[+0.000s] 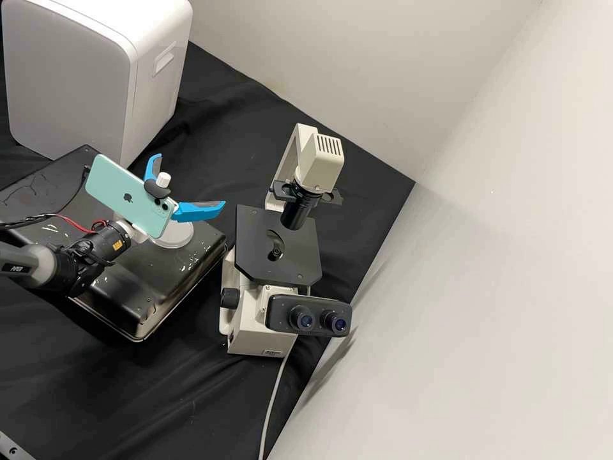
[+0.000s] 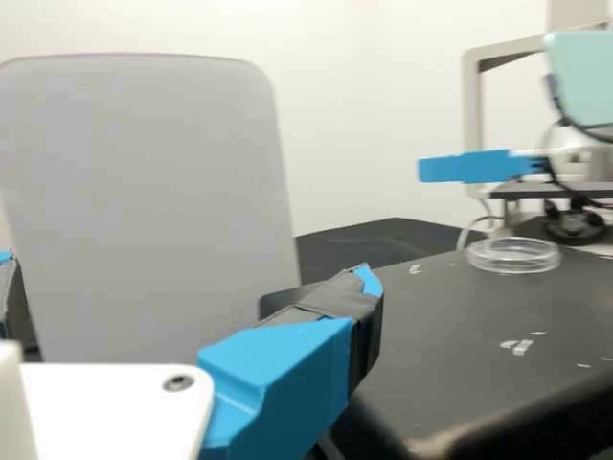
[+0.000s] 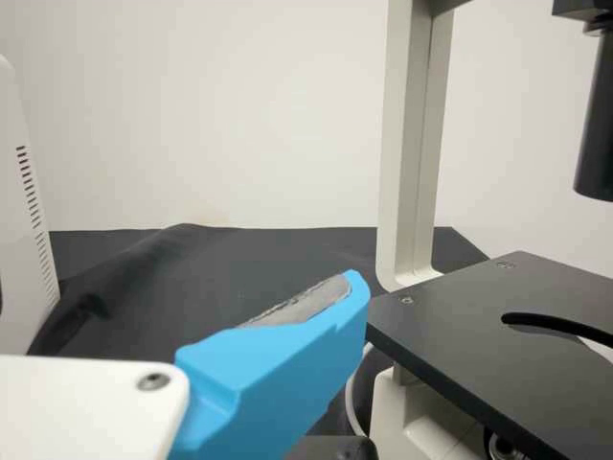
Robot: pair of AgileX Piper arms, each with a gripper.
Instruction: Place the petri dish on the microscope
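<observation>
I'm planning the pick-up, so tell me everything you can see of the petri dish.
The petri dish is a shallow, round, clear dish, plastic or glass by its look, and seems empty. It lies flat on the scuffed black platform beside the microscope, touching nothing else. The right gripper hangs above it, jaws open, apart from the dish. Whether it has a lid I cannot tell.
</observation>
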